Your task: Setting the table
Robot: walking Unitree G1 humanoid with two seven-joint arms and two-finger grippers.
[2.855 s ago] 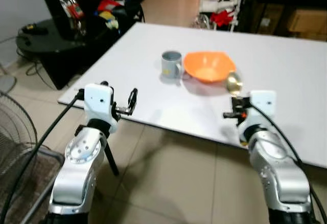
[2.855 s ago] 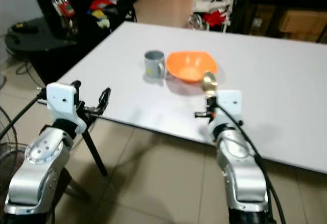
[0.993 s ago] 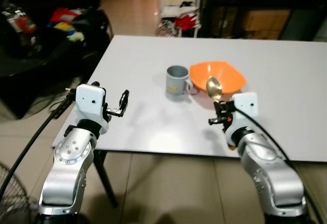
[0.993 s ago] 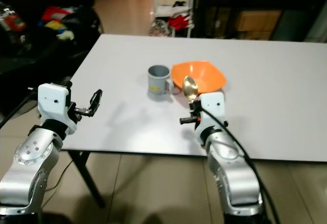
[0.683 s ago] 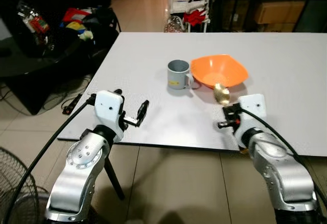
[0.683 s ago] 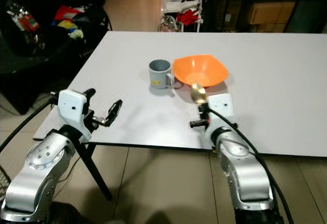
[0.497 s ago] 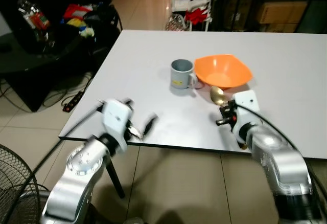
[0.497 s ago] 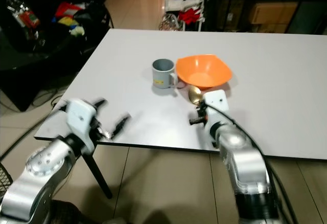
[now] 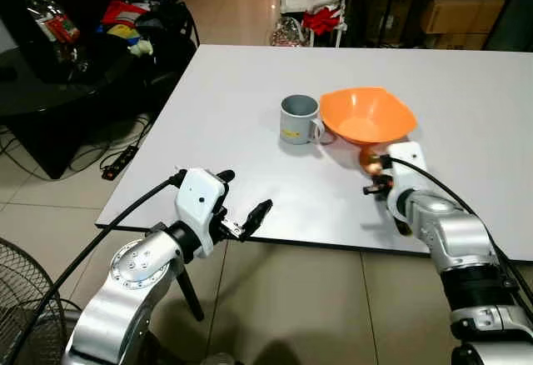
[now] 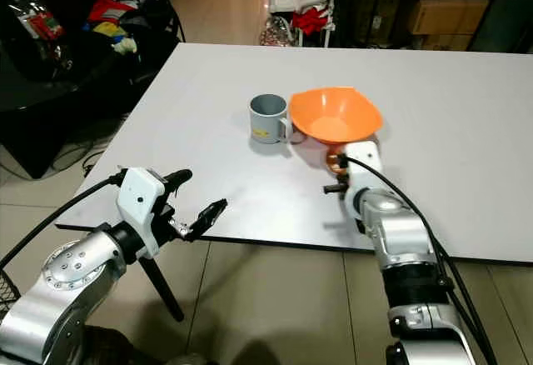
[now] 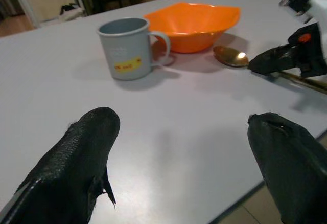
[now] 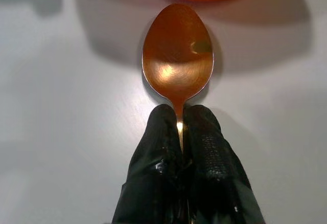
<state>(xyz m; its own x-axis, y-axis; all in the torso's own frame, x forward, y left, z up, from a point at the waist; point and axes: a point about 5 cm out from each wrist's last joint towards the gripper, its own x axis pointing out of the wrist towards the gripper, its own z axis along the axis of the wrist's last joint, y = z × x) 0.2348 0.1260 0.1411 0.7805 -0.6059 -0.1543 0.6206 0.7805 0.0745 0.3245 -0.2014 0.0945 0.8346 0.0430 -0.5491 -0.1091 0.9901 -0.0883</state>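
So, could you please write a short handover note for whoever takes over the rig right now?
Right end effector: shut on the spoon at its neck, bowl of the spoon low over the table, just in front of the orange bowl.
Left end effector: open, holding nothing, at the table's near edge.
Things: the grey mug stands upright just left of the bowl, handle toward it.
Done: mug and bowl are set on the table; spoon brought to its place.
Left: lay the spoon flat beside the bowl, release it, pull the right arm back.
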